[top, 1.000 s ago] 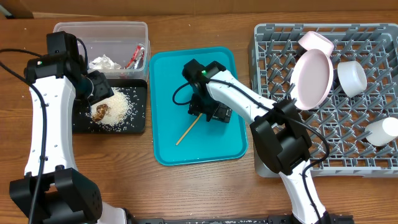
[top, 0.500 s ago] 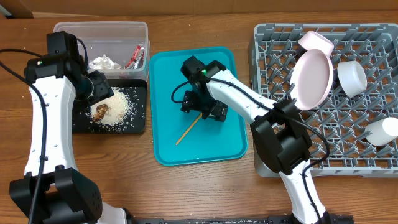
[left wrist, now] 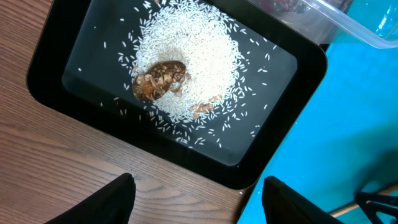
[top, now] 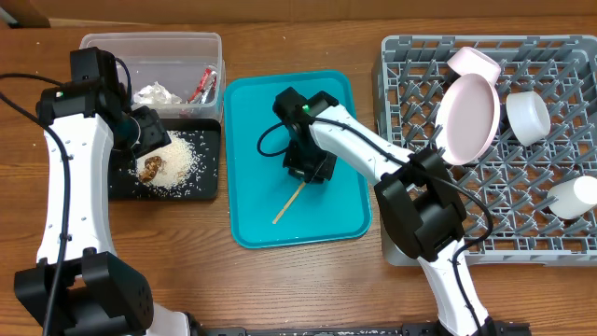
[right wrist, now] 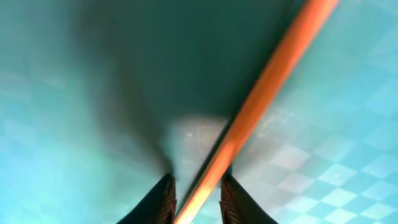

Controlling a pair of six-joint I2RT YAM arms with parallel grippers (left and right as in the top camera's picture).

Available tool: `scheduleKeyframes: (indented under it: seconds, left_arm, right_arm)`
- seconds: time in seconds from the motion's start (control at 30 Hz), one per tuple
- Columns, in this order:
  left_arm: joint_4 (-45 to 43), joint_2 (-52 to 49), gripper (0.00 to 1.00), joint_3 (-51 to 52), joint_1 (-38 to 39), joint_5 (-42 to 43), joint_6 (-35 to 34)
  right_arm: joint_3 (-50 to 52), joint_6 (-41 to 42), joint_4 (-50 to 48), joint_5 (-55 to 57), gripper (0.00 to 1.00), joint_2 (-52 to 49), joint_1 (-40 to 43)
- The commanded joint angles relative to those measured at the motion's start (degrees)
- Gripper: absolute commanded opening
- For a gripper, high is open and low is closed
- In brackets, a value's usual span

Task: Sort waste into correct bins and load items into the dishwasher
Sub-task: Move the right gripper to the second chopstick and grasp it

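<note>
Rightmost, the grey dish rack (top: 401,140) carries a round light pink plate (top: 468,117) propped on edge among its pegs, with a pale bowl (top: 476,63) just behind it, a white bowl (top: 528,117) beside it and a small white cup (top: 574,196) near the right edge. The teal tray (top: 252,196) sits mid-table. To its left, the clear tub (top: 149,42) holds crumpled white paper (top: 154,93) and the red-and-white wrapper (top: 201,86). Just below the tub, the black tray (left wrist: 50,81) holds scattered rice (left wrist: 199,68) and a brown food scrap (left wrist: 158,78). The left gripper (left wrist: 199,202) hovers over this tray's edge, fingers spread wide and empty. The right gripper (right wrist: 198,199) is down on the teal tray – its tips closing around a thin wooden chopstick (top: 291,201), which lies slanted on the tray.
</note>
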State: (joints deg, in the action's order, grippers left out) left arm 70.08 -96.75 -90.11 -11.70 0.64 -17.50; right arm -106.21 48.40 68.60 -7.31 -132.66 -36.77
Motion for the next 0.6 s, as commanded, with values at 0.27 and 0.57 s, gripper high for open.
scheduleKeyframes:
  seconds: [0.27,0.57]
  left_arm:
    - [0.0,0.9,0.68,0.0,0.1,-0.6,-0.3]
    - [0.0,0.9,0.68,0.0,0.1,-0.6,-0.3]
  right_arm:
    - [0.1,-0.4,1.9,1.3,0.11,-1.0,0.0]
    - [0.1,-0.9,2.2,1.2,0.04,-1.0,0.0]
